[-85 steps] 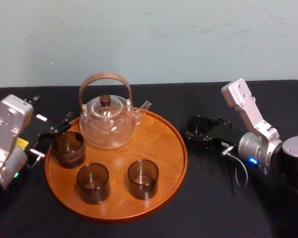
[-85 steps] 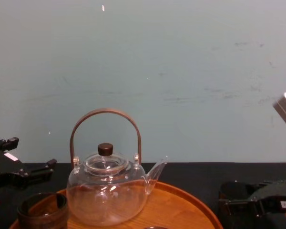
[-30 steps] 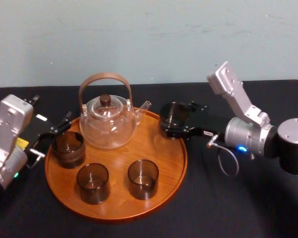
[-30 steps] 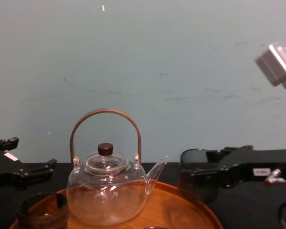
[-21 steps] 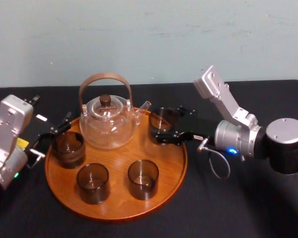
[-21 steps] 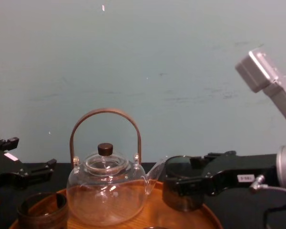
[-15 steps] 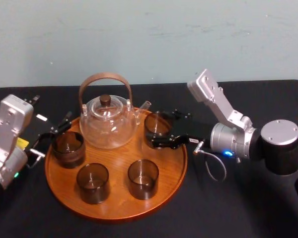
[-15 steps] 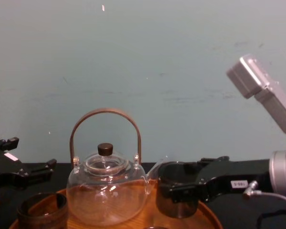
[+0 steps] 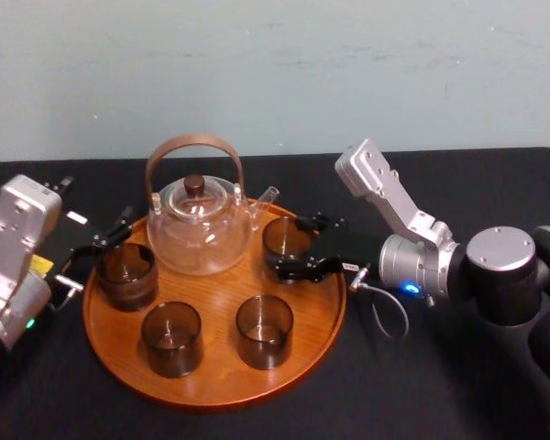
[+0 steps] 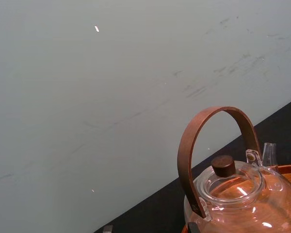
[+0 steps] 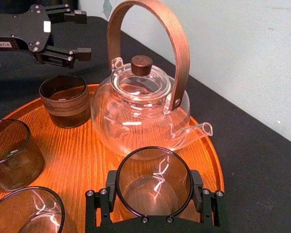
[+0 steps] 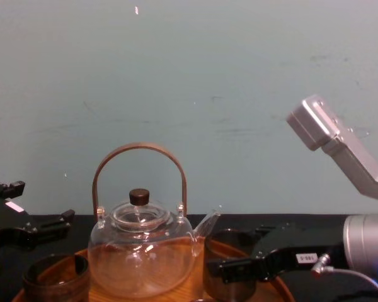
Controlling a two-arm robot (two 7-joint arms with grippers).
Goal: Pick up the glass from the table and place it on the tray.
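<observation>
My right gripper (image 9: pixel 291 242) is holding the smoky glass (image 9: pixel 286 237), its black fingers (image 11: pixel 98 202) pressed against both sides of the glass (image 11: pixel 154 180). The glass is over the round wooden tray (image 9: pixel 335 302), just in front of the clear teapot's spout. In the chest view the glass (image 12: pixel 227 272) sits low at the tray's rim (image 12: pixel 272 277), and I cannot tell whether it touches the wood. At the tray's left edge my left gripper (image 9: pixel 93 259) stands open above the black table (image 9: pixel 422 385), holding nothing.
On the tray, a clear glass teapot (image 9: pixel 200 225) with a brown hoop handle stands at the back. Three more dark glasses stand at the left (image 9: pixel 126 273), front left (image 9: pixel 171 337) and front middle (image 9: pixel 264 330). A pale wall rises behind the table.
My right gripper carried the glass leftward from the table over the tray and lowered it beside the teapot's spout. The left arm has not moved.
</observation>
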